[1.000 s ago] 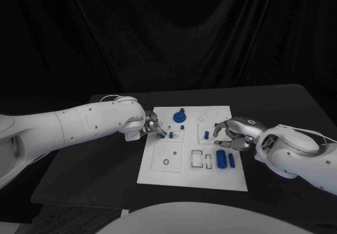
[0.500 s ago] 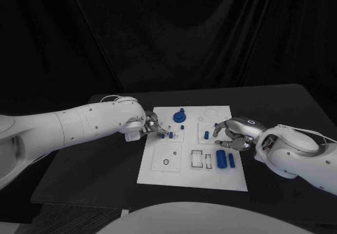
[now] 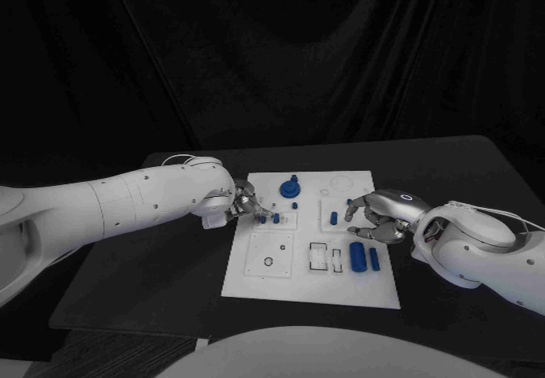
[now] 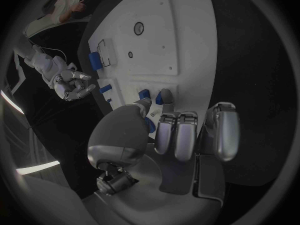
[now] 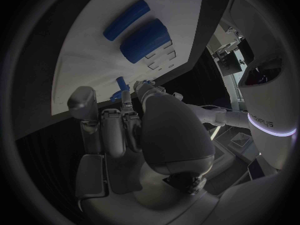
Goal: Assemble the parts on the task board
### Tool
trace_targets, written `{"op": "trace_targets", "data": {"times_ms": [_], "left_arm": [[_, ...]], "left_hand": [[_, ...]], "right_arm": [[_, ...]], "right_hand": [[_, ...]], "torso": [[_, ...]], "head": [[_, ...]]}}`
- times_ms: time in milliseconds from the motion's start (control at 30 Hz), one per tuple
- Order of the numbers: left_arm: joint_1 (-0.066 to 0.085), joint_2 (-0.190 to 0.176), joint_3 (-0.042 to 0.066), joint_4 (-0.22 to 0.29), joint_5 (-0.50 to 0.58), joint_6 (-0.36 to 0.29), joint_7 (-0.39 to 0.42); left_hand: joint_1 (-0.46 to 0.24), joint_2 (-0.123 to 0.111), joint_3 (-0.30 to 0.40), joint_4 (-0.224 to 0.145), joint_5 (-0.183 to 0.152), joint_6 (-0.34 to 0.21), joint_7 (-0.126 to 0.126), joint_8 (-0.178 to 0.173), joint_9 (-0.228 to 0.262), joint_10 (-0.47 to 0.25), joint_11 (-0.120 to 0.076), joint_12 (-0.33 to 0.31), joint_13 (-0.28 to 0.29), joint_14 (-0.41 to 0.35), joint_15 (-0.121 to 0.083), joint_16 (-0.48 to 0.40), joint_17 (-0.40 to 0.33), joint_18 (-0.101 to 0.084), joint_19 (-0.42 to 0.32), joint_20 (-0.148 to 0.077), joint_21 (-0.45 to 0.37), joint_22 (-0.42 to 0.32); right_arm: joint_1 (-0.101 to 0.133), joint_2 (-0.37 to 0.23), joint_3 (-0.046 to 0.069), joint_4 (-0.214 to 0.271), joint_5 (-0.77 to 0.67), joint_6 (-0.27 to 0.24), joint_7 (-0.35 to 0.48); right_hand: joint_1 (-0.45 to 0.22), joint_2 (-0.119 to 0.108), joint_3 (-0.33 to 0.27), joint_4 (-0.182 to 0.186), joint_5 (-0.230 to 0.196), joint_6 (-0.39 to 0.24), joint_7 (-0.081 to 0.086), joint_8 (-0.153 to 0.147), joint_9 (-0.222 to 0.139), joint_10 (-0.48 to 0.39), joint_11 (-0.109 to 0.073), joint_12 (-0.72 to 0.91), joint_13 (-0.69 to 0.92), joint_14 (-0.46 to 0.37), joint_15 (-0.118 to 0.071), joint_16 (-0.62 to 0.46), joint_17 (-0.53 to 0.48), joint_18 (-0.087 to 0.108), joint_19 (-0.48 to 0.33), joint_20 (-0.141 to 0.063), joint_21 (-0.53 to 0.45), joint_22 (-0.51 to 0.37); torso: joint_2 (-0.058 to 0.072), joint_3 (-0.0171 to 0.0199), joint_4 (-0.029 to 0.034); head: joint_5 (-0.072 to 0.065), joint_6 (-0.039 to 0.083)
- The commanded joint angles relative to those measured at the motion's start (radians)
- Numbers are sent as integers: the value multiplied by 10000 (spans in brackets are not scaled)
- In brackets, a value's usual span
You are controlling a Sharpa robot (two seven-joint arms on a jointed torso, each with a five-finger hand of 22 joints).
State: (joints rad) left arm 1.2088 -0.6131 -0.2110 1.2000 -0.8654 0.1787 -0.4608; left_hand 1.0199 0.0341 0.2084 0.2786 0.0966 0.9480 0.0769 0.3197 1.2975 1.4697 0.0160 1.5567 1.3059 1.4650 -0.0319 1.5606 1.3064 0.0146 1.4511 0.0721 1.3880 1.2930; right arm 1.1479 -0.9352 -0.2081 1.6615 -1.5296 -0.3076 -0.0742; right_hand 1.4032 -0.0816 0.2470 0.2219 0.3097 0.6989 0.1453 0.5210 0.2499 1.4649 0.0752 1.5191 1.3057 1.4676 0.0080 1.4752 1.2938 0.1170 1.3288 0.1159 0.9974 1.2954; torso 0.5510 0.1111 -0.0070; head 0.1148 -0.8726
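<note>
The white task board [image 3: 298,272] lies in the middle of the black table. My left hand [image 3: 246,206] is at the board's left edge, its fingertips [image 4: 164,96] among small blue pegs [image 3: 269,219] standing there, and nothing sits pinched between thumb and fingers. My right hand [image 3: 378,219] has its fingers curled over the board's right side and has a small upright blue peg [image 3: 334,218] [image 5: 120,83] near its fingertips. A round blue part [image 3: 290,187] stands at the far end of the board. Two blue cylinders [image 3: 357,256] [image 5: 145,40] lie just in front of the right hand.
Rectangular slots [image 3: 320,253] and a round hole [image 3: 269,261] show in the near half of the board. Bare black table [image 3: 159,276] surrounds the board on all sides, and a dark curtain hangs behind it.
</note>
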Motion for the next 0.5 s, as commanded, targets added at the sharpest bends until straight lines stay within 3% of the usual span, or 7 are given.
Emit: {"op": "trace_targets", "data": {"times_ms": [33,233,267,500], "left_arm": [[-50,-21,-15,46,23,-227,239],[-50,-221,-13,312,-612,-1427,918],[-49,-281,-12,387,-707,-1691,1067],[11,-781,-7,951,-1374,-3310,1897]], "left_hand": [[-212,-42,-600,99,-134,-572,9,-19,54,880,-8,62,2568,1057,0,102,2644,314,44,74,-16,2172],[-289,-53,-855,111,-159,-611,-3,175,298,989,-17,127,2635,1057,-7,102,2644,282,138,72,120,2215],[-437,-53,-1134,127,69,-672,-14,317,368,1011,-33,140,2649,1057,-23,102,2644,270,183,59,179,2232],[-672,59,-1544,149,219,-837,-8,461,365,1011,-32,140,2649,1057,-29,102,2644,234,286,47,332,2280]], "right_arm": [[-28,-2,5,-5,-23,38,-174],[-31,-27,5,-3,-23,33,-171],[-32,-35,5,-2,-23,32,-172],[-33,-66,5,0,-23,31,-183]], "right_hand": [[173,72,116,-73,156,74,65,165,-119,15,1,26,1900,408,-7,-124,1825,-5,-55,-27,-170,1208],[189,71,138,-89,242,75,65,165,-127,16,1,26,1901,408,-6,-123,1826,-7,-50,-27,-163,1212],[196,68,146,-96,272,74,66,165,-130,12,1,25,1898,408,-7,-124,1825,-5,-54,-28,-176,1209],[202,67,154,-102,300,75,66,165,-132,10,1,24,1897,408,-7,-123,1826,-5,-53,-28,-176,1209]], "torso": [[1,-2,-5],[2,-5,2],[-3,-5,2],[4,-7,11]], "head": [[-1,0],[-41,0],[-44,0],[-92,0]]}}
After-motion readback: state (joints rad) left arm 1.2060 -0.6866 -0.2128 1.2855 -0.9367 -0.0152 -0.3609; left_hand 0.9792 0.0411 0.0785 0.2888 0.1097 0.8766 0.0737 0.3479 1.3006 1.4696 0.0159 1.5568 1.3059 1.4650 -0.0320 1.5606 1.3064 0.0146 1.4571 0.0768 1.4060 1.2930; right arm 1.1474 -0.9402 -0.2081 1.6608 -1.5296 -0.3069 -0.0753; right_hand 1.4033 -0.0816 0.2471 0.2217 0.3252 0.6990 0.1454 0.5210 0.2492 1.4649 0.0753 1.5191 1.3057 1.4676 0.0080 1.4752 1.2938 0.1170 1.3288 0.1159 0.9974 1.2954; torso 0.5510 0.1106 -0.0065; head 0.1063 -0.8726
